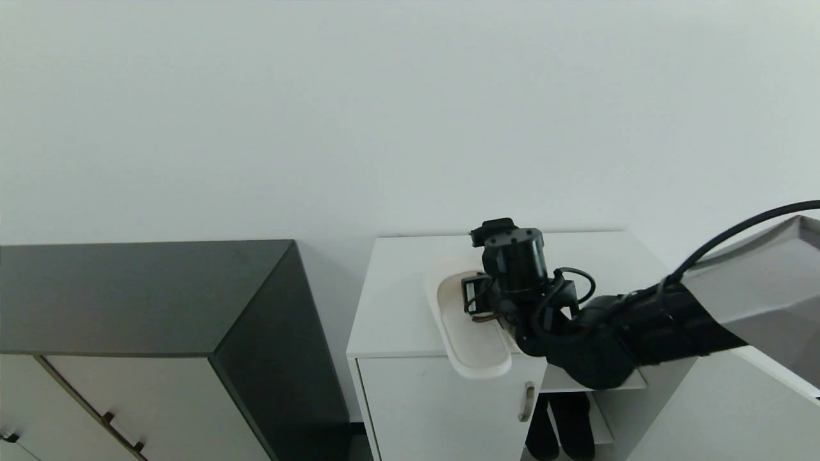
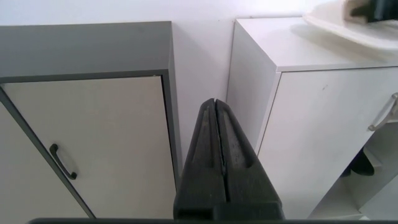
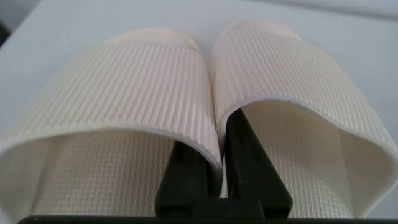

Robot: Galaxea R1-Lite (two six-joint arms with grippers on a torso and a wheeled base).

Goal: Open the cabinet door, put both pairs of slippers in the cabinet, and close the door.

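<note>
Pinching the adjoining strap walls of the cream slippers (image 3: 149, 81), the right gripper (image 3: 221, 146) has one finger inside each shoe. The pair lies on top of the white cabinet (image 1: 397, 301), its near end overhanging the front edge. Black slippers (image 1: 564, 429) stand in the open compartment below. The left gripper (image 2: 216, 109), fingers pressed together on nothing, hangs before the cabinet fronts. Risk: the soft ribbed straps may flex under lift, and one slipper could slide free.
</note>
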